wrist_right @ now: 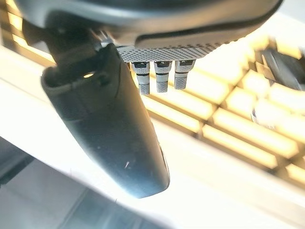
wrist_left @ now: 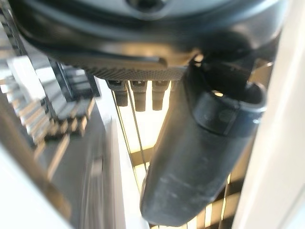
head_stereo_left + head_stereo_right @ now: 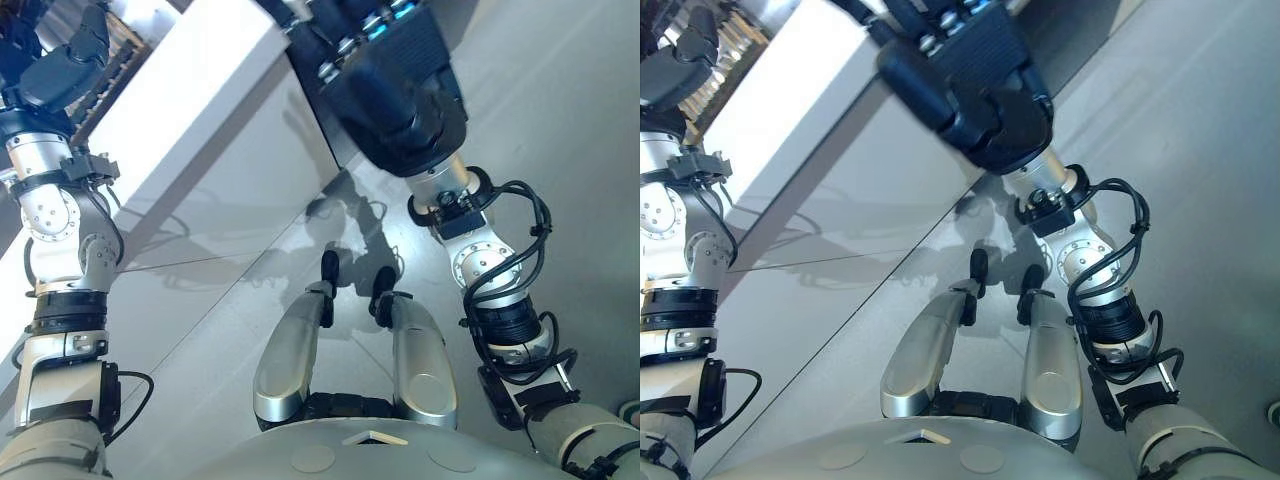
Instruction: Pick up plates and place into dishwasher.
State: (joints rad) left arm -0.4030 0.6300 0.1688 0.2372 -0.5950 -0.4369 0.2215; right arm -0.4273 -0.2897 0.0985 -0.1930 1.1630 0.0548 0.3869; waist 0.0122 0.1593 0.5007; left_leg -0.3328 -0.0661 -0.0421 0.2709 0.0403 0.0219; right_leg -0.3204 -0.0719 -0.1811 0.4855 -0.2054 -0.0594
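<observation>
My left hand (image 3: 62, 62) is raised at the far left, beside a wire dish rack (image 3: 128, 52). In its wrist view the thumb (image 2: 205, 157) stands out and the fingers (image 2: 138, 95) point straight ahead with nothing between them; the rack's tines (image 2: 40, 119) lie close by. My right hand (image 3: 400, 95) hangs high in the middle, its palm toward the head camera. From the right wrist, the thumb (image 1: 114, 133) and straight fingers (image 1: 157, 78) are empty above a brightly lit wire rack (image 1: 238, 119) and a white edge (image 1: 205, 167).
A long white panel (image 3: 205, 95) runs slantwise between the two hands, with the rack behind its far left end. A dark cabinet front (image 3: 330, 110) stands behind the right hand. Grey tiled floor (image 3: 560, 110) spreads to the right and below.
</observation>
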